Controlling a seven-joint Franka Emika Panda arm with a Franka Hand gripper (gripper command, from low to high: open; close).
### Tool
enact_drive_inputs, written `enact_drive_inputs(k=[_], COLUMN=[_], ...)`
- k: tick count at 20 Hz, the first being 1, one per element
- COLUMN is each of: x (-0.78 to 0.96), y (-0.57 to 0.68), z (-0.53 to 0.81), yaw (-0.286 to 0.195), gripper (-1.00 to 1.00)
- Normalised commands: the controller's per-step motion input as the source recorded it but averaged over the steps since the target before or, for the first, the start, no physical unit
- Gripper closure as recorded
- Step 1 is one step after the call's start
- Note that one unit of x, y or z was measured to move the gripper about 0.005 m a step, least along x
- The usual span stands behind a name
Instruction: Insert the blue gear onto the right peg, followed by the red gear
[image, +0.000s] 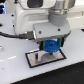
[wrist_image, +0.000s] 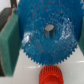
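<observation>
my gripper (image: 48, 44) hangs low over the base plate (image: 34, 59), and the blue gear (wrist_image: 46, 37) sits right between my fingers. in the wrist view a dark finger pad (wrist_image: 6, 21) stands at one side of the gear's rim, touching it or very nearly so; the other side is blurred, so i cannot tell whether i am clamped on the gear or have let go.

the blue gear lies flat, straight below me. a grey pin shows through the hole in its hub: that is the right peg (wrist_image: 49, 31), so i judge the gear is threaded on it, though how far it has seated i cannot say. in the exterior view the gear (image: 50, 48) sits on the half of the plate toward the exterior view's right.

the red gear (wrist_image: 51, 77) is what the coming move turns on. it lies just beyond the blue gear's toothed edge, close by, only its upper part caught in the wrist view. its axis stands upright like the peg's. i judge i must lift clear, shift sideways across that edge, and drop onto it from above. i cannot find it in the exterior view.
</observation>
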Motion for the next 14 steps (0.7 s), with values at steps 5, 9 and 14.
enact_drive_inputs(k=[5,9,14], x=[0.14,0.20,0.28], y=[-0.02,0.02,0.00], z=[0.00,0.32,0.21], yaw=[0.000,0.000,0.000], gripper=[1.00,1.00,1.00])
